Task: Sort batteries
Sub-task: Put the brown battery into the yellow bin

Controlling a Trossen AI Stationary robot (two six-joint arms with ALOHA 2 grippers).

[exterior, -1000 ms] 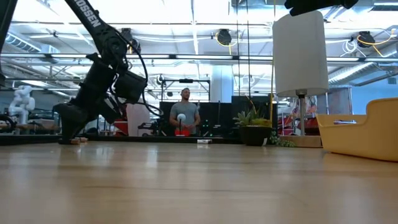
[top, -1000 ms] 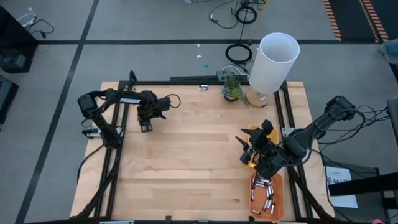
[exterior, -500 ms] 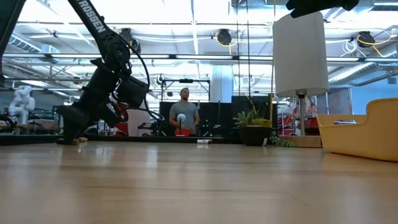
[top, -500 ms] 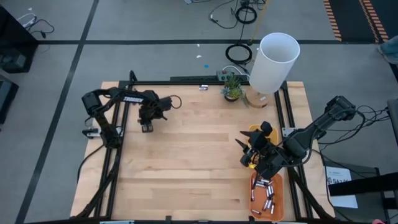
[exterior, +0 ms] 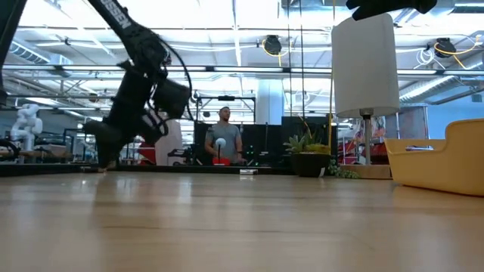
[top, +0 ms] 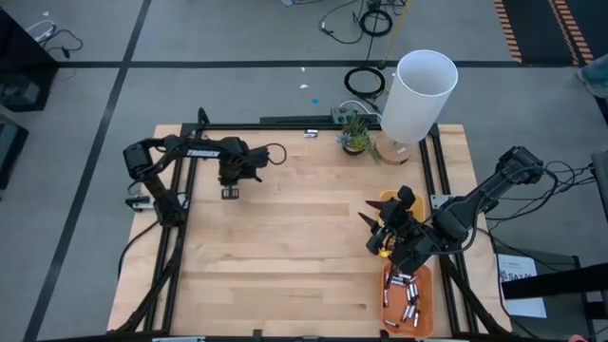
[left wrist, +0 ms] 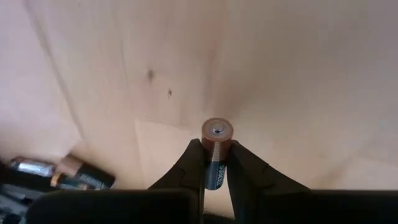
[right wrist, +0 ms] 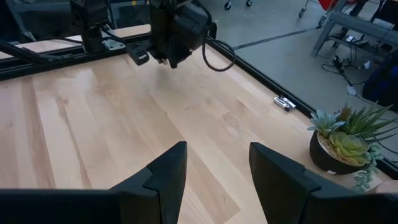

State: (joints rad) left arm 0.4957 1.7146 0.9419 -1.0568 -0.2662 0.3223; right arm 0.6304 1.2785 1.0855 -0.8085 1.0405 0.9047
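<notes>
1. Left wrist view: two dark fingers (left wrist: pixel 193 163) pinch a copper-topped battery (left wrist: pixel 215 154) over the bare wooden table (left wrist: pixel 298 81).
2. More batteries (left wrist: pixel 59 174) lie just beside it, near the table's far left.
3. Right gripper (right wrist: pixel 214 163) hovers with its fingers spread wide, gripping nothing, near the yellow tray (exterior: pixel 446 162).
4. An orange tray (top: pixel 424 283) holds further cells (top: pixel 404 296).

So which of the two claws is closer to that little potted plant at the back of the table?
The right one. The right gripper hovers open just in front of the potted plant, beside the yellow tray. The left gripper, holding a battery, is far across the table.
</notes>
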